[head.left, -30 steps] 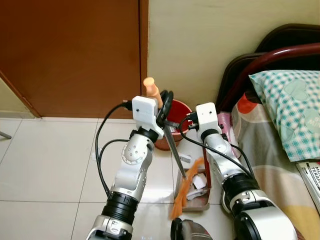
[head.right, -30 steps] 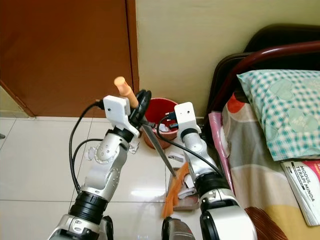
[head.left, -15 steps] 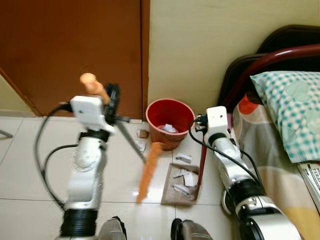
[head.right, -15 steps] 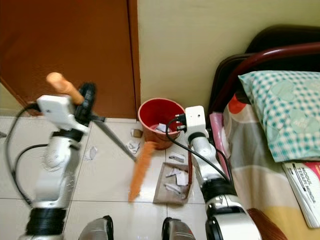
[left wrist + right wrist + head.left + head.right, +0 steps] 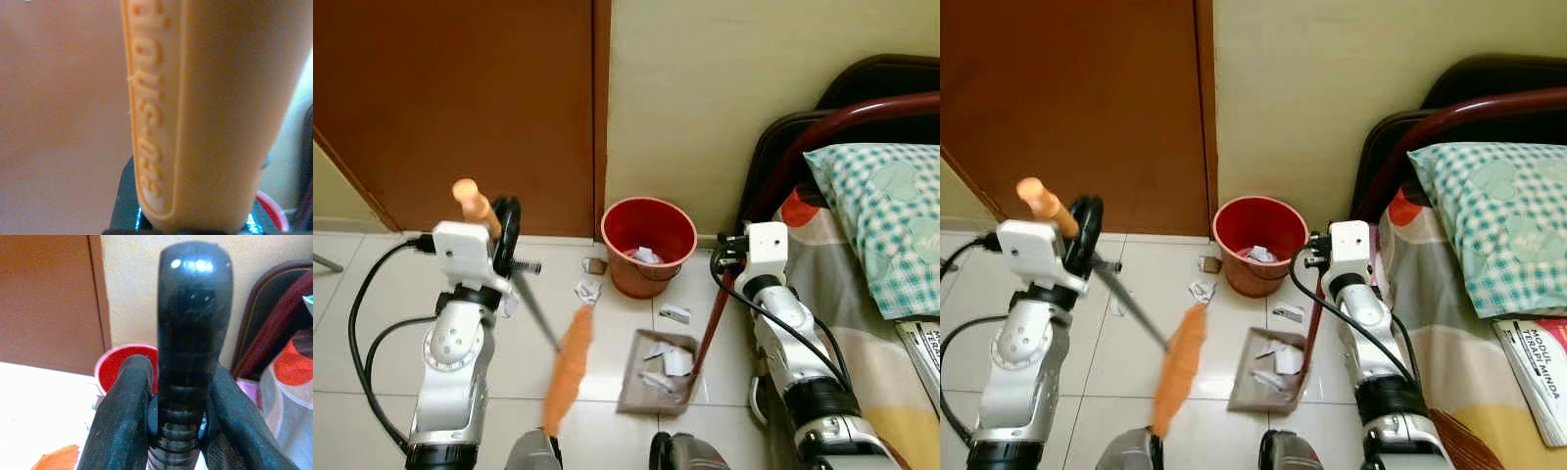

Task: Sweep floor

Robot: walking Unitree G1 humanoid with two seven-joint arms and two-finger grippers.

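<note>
My left gripper is shut on the orange handle of a broom. Its dark shaft slants down to the orange bristles, which hang over the tiles left of the dustpan. My right gripper is shut on the black top of the dustpan's dark red handle, with a finger on each side. The brown dustpan rests on the floor with paper scraps in it. More scraps lie on the tiles beside a red bin against the wall.
A brown door stands at the back left. A bed with a dark red frame, a checked pillow and a book fills the right side. Open tiles stretch to the left.
My left arm has swung the broom to the left, carrying the bristles off the dustpan and out over the tiles. The dustpan handle now slants more.
</note>
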